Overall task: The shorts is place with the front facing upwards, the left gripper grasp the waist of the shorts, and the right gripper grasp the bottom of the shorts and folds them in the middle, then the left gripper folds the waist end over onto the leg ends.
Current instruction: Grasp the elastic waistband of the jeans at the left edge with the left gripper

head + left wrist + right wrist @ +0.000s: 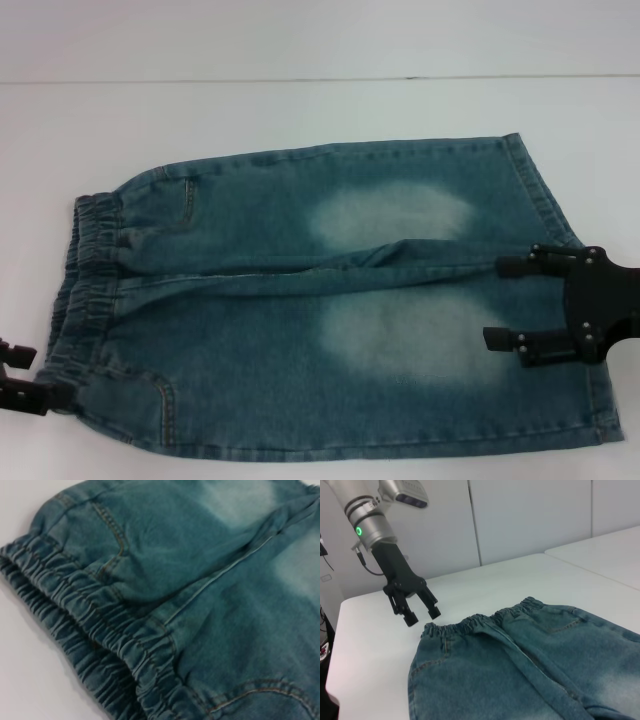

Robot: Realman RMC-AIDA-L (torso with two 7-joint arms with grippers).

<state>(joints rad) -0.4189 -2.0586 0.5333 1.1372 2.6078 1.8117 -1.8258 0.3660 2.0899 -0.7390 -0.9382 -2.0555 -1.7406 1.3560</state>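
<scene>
Right now the shorts (330, 310) lie flat on the white bench (300, 110), nothing folded. Nearest, the left gripper (420, 614), jaws spread, should pinch the near waist corner; farther right, the right gripper (512, 303), also spread, should take the near leg hem.
</scene>
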